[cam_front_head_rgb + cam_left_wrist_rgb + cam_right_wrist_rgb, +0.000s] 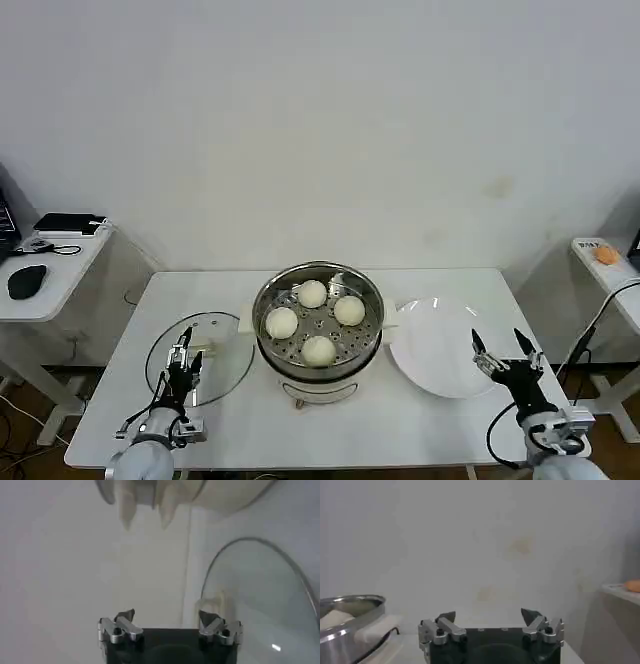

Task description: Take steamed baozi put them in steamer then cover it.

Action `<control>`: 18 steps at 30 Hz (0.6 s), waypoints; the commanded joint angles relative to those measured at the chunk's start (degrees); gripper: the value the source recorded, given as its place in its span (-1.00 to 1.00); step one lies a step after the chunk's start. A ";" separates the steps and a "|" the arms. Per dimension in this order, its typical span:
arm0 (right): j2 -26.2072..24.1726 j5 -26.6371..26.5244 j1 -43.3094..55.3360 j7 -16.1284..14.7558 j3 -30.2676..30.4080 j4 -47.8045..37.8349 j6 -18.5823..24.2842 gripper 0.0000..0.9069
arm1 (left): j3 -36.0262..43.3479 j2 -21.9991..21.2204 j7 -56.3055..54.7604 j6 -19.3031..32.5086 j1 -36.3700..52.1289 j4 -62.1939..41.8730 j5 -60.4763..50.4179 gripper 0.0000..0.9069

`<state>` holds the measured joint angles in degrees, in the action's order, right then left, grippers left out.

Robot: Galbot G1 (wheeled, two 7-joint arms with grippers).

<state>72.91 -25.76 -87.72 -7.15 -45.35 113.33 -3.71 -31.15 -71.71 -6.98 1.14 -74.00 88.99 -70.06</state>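
Observation:
The steamer (320, 266) stands at the table's middle on its cream pot base, with several steamed baozi (313, 293) lying on its perforated bottom. The cover (225, 375), a glass lid with a cream handle, lies flat on the table left of the pot. My left gripper (183, 352) hovers over the lid's left part; in the left wrist view the gripper (166, 617) is open and empty, with the lid handle (216, 602) just beyond one fingertip. My right gripper (508, 350) is open and empty at the table's right, beside the plate. In the right wrist view the gripper (489, 615) faces the wall, with the steamer (350, 605) off to one side.
An empty white plate (435, 350) lies right of the pot. A side table on the left carries a black mouse (26, 281) and a dark device (68, 223). Another side table on the right holds an orange object (606, 254).

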 commanded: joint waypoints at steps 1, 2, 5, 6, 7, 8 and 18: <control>0.37 0.22 -0.10 0.08 -0.22 -0.18 -0.13 1.00 | 0.36 0.31 0.66 -0.19 3.51 -4.17 -1.92 1.00; 0.40 0.23 -0.13 0.08 -0.24 -0.22 -0.12 1.00 | 0.37 0.28 0.67 -0.22 3.73 -4.29 -1.91 1.00; 0.55 0.71 -0.17 0.07 -0.41 -0.43 -0.02 1.00 | 0.46 0.27 0.58 -0.44 4.72 -5.24 -1.74 1.00; 0.61 0.86 -0.17 0.07 -0.43 -0.47 0.03 1.00 | 0.44 0.17 0.39 -0.46 5.13 -5.61 -1.73 1.00; 0.76 1.00 -0.20 0.07 -0.47 -0.53 0.06 1.00 | 0.45 0.04 0.24 -0.61 5.58 -6.13 -1.62 1.00; 0.80 1.00 -0.22 0.07 -0.47 -0.52 0.03 1.00 | 0.47 -0.02 0.33 -0.75 5.79 -6.39 -1.63 1.00; 1.64 1.92 -0.16 0.01 -0.56 -1.25 0.32 1.00 | 0.69 -0.48 -1.50 -1.23 9.17 -11.49 0.28 1.00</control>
<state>74.30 -24.25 -87.92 -7.10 -45.86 112.20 -3.47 -30.57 -72.11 -7.45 0.27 -67.70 81.72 -70.58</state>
